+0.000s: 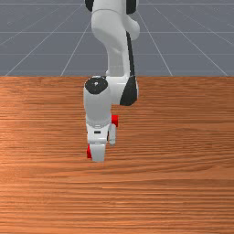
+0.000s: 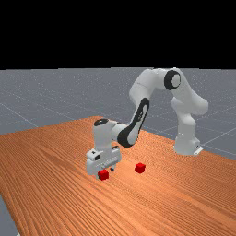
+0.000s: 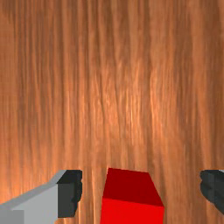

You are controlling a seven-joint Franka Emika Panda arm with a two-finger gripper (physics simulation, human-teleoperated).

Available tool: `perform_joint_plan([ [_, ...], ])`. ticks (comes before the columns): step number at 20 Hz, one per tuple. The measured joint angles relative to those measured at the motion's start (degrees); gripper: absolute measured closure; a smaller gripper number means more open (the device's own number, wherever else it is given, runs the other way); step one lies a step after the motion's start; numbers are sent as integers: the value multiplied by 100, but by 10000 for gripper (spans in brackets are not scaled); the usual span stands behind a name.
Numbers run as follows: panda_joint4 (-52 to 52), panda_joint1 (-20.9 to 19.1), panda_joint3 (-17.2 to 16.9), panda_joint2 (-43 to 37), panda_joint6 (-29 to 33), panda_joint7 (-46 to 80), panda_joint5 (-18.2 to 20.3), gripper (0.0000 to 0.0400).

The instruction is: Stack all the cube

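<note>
1. Two things are red: the outer cube point(image 2: 103, 175) and the inner cube point(image 2: 140, 168), both on the table point(image 2: 55, 184). They sit well apart, neither on top of the other.
2. The gripper point(image 2: 105, 173) is low at the outer cube, at the end of the arm point(image 2: 144, 87). It is spread wide, holding nothing.
3. In the wrist view, the outer cube is between the two fingers point(image 3: 70, 194), closer to one of them. Table shows on both sides of it, so neither finger touches it.
4. That cube has sides of about equal length, so no long axis stands out. It lies level; its bright top and one darker side show, part of the top cut off at the picture's edge. The edge between those faces runs nearly along the line from finger to finger, slightly skewed.
5. The inner cube is nearer the arm's base and looks just as squarish, with no long axis. It sits level, with a corner toward the far view's camera.
6. In the front view, the outer cube peeks out at the front view's left of the gripper and the inner cube at the front view's right, each partly hidden; their turn cannot be read there.
</note>
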Motion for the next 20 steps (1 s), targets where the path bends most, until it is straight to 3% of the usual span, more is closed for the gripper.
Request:
perform_joint_plan([
  [4,228,-23,-2,308,-75,-45,-7,0],
  [5,63,17,-98,249,212,12,-94,0],
  [9,163,-286,-8,298,155,-435,-28,0],
  [15,343,-310,-53,423,-34,-363,-17,0],
  [16,370,-307,-53,453,-46,-361,-18,156],
  [17,382,-308,-54,473,-28,-361,-18,202],
  [20,323,-283,-81,454,157,-326,-43,205],
])
